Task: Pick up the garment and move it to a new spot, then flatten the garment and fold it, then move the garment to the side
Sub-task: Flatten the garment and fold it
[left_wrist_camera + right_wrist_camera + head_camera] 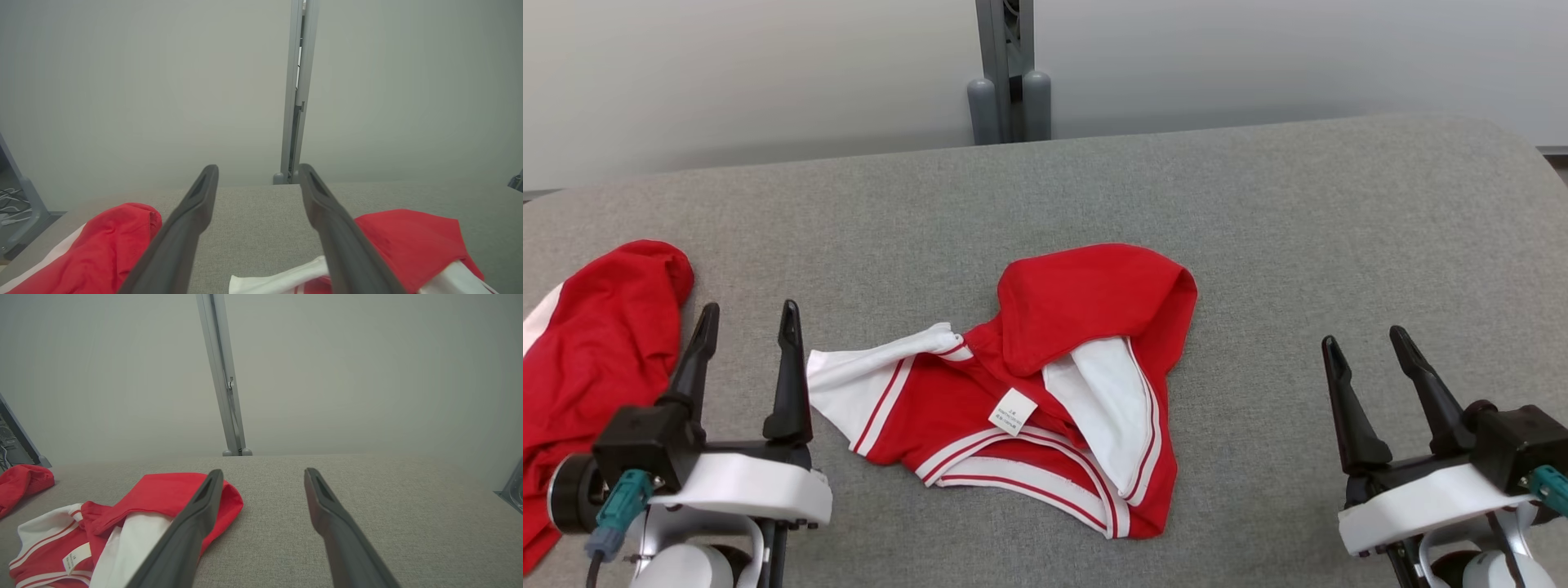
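Garment position: the garment point(996, 380) lies crumpled on the grey bench point(1339, 229), near the middle and toward the robot's side, between the two hands and held by neither.
Long axis: it spreads widest from left to right across the bench, slightly slanted, with its far end on the right.
Left end: a white sleeve point(866, 380) with red stripes points to the robot's left, and its edge lies just beside the left hand's inner finger in the head view. They do not touch.
Far side: a red fold point(1094, 302) is turned over the rest and bulges upward.
Near side: a red and white striped hem point(1029, 482) curves along the edge nearest the robot.
Inside showing: a white care label point(1011, 411) faces up near the middle, beside a white panel point(1107, 408).
Left hand: the left hand point(749, 310) has its fingers spread wide with nothing between them, pointing away from the robot.
Right hand: the right hand point(1364, 336) is spread wide and empty over bare bench, well apart from the garment.
Nearby: a second red garment point(596, 343) with a white edge lies bunched at the bench's left end, just left of the left hand.
Background: a grey post point(1010, 73) stands behind the bench against a pale wall point(727, 73).
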Controlling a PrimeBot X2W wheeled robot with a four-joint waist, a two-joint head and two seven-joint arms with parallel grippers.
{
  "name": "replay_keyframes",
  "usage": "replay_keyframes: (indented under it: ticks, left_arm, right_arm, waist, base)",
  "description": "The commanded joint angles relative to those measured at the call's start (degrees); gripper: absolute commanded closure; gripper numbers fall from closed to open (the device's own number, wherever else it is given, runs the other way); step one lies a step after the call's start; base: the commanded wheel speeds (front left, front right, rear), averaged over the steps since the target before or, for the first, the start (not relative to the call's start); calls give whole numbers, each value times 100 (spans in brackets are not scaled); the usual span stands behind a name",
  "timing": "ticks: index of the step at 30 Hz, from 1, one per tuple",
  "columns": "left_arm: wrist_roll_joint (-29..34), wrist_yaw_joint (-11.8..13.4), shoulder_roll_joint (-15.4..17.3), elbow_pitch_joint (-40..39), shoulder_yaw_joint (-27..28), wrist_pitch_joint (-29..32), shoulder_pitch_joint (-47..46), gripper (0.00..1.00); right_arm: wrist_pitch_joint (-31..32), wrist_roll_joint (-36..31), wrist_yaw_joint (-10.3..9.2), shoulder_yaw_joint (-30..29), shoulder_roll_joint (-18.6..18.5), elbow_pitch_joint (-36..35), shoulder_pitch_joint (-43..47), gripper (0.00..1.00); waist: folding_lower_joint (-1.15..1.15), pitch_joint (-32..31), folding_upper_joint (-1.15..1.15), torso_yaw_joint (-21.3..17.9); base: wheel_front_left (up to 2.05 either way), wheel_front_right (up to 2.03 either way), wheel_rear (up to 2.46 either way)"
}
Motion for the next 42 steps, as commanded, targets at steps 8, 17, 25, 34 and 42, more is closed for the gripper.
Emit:
replay_keyframes:
  ticks: [8, 17, 25, 34, 42]
  left_arm:
    - [37, 229, 69, -252, -131, 249, 377, 0]
    - [26, 293, 88, -349, -186, 349, 450, 0]
    - [34, 297, 64, -420, -256, 427, 381, 0]
    - [3, 121, -130, -340, -410, 340, 53, 0]
    - [-47, -185, -379, -19, -586, 107, -338, 0]
  right_arm:
    - [101, 45, 3, 12, -39, -23, 279, 0]
    - [120, 131, 3, 40, -39, -41, 362, 0]
    - [151, 72, 3, 84, -37, -40, 215, 0]
    - [823, -236, 1, 966, -473, 422, -656, 0]
    - [1436, -128, 1, 2058, -1384, 902, -1774, 0]
  waist:
    - [0, -186, 0, 53]
    - [0, -257, 0, 67]
    - [0, -221, 0, 129]
    - [0, 187, 0, 669]
    - [0, 831, 0, 1233]
  base:
    - [0, 0, 0]
    - [0, 0, 0]
    - [0, 0, 0]
    - [0, 0, 0]
    - [0, 0, 0]
